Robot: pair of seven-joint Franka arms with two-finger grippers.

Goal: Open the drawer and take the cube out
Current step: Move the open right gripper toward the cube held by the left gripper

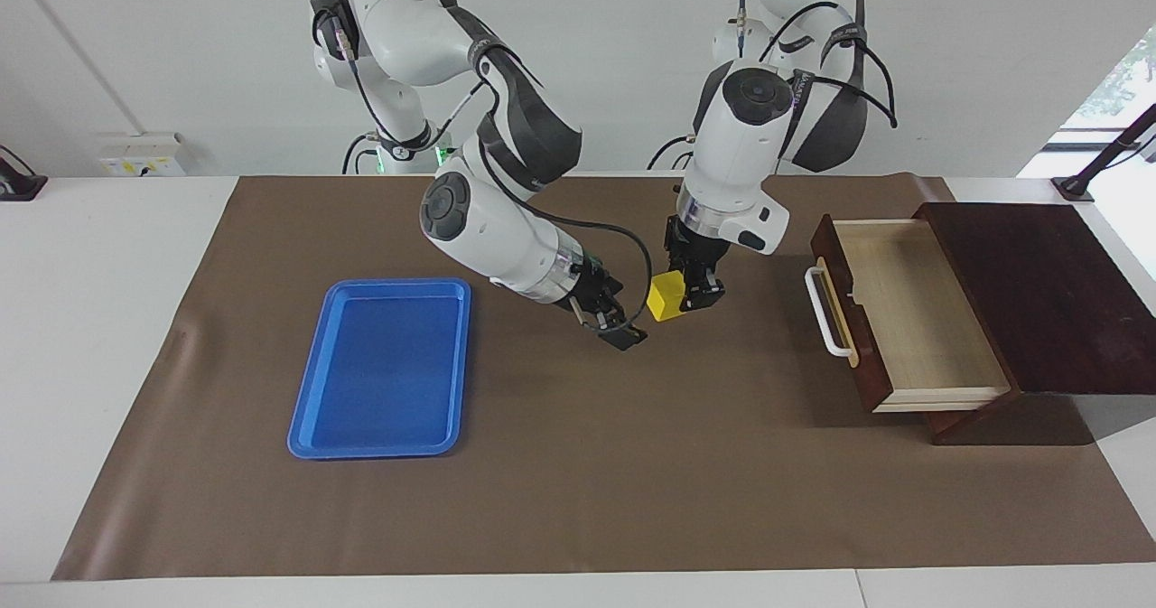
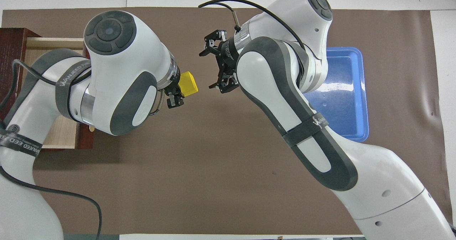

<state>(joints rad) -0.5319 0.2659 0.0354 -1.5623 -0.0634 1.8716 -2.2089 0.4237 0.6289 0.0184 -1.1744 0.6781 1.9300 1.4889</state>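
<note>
The drawer (image 1: 912,314) stands pulled out of its dark wooden box (image 1: 1039,296) at the left arm's end of the bench (image 1: 578,500), its pale interior bare. The left claw (image 1: 694,294) holds the yellow cube (image 1: 666,296) in the air over the brown mat (image 1: 578,463). The right claw (image 1: 623,328), fingers spread, hangs just beside the cube. A blue tray (image 1: 384,369) lies toward the right arm's end.
</note>
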